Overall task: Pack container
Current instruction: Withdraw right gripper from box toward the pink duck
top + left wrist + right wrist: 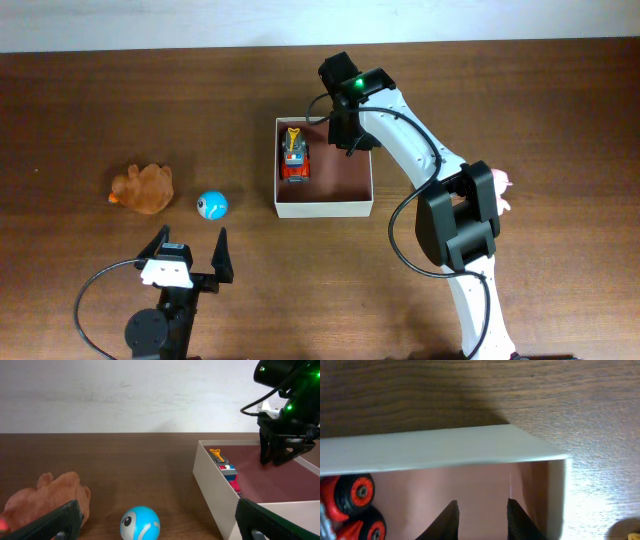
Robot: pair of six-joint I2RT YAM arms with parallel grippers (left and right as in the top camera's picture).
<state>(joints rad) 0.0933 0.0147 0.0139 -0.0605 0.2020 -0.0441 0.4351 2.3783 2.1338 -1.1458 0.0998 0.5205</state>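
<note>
The container (pixel 325 210) sits open-topped on the tabletop (pixel 80 120), a little right of centre and towards the far edge. It is a square, shallow cardboard box, cream-white outside and pinkish-brown inside. A red toy truck (pixel 294 157) lies in its left half, close along the left wall; the right half of the floor is bare.

I judge the box to be light, with thin walls that are fairly stiff but would bow under a hard pinch. It would probably slide on the wood if nudged sideways. The best hold looks like a pinch over the rim of one wall, near a corner where the card is stiffest. For packing it should need no holding, only drops made well inside the walls.

The right tool (pixel 345 135) hangs over the far right corner of the box. Its jaws are a little apart, with nothing between them; the right wrist view shows bare floor in the gap. The left tool (pixel 190 252) waits near the front edge, jaws spread wide and empty.

A blue ball (pixel 211 205) lies just left of the box, and a brown plush toy (pixel 143 188) further left, both outside it. Something pink (pixel 503 180) shows behind the right arm, mostly hidden.

The tabletop is dark, grained wood. Beyond its far edge stands a plain pale wall (pixel 100 395).
</note>
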